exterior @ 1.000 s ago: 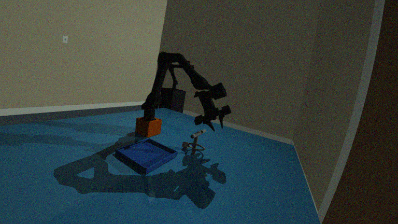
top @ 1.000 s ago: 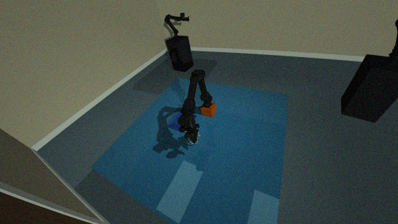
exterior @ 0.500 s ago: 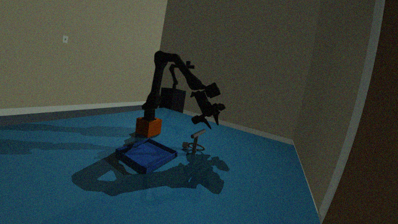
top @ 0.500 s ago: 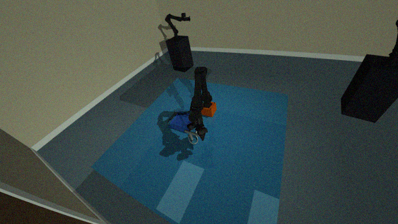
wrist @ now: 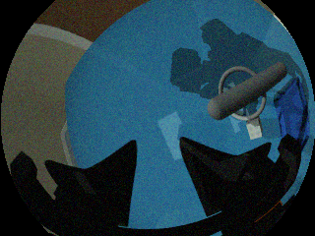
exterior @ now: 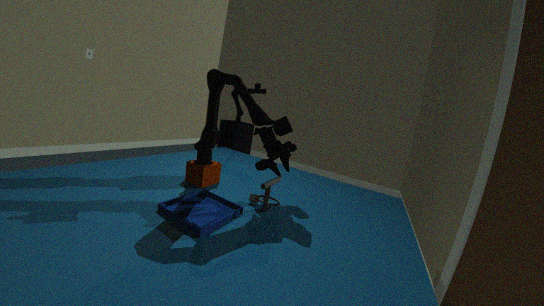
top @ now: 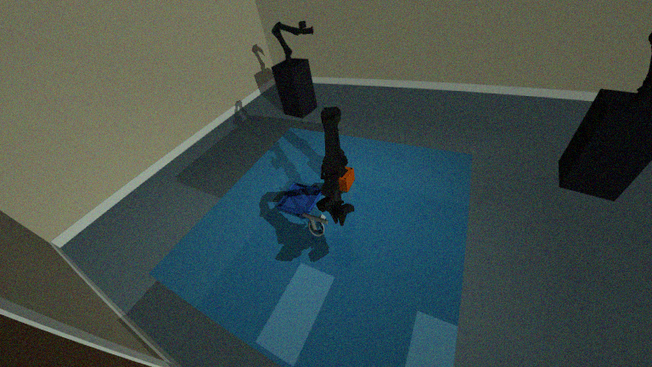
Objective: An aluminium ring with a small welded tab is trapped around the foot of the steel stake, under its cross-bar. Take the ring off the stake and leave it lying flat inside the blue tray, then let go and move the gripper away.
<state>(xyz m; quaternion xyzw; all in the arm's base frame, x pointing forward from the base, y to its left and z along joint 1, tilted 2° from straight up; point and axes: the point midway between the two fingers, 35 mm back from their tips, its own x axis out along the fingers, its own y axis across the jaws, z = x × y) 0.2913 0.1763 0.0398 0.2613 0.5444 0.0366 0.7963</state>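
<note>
One tray [top: 299,200] [exterior: 200,213] [wrist: 293,110], one ring [top: 310,231] [exterior: 276,200] [wrist: 221,85], one stake [top: 314,218] [exterior: 266,194] [wrist: 246,91] (cross-bar included), three arms [top: 331,142] [exterior: 212,110].

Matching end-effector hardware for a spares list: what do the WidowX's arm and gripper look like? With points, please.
Arm [top: 331,143] [exterior: 213,106]: black, slim links, rounded joints, on an orange block [top: 346,179] [exterior: 202,173]. Gripper [top: 340,221] [exterior: 283,173] [wrist: 157,144]: black, two tapered, pointed fingers. No markings discernible.
</note>
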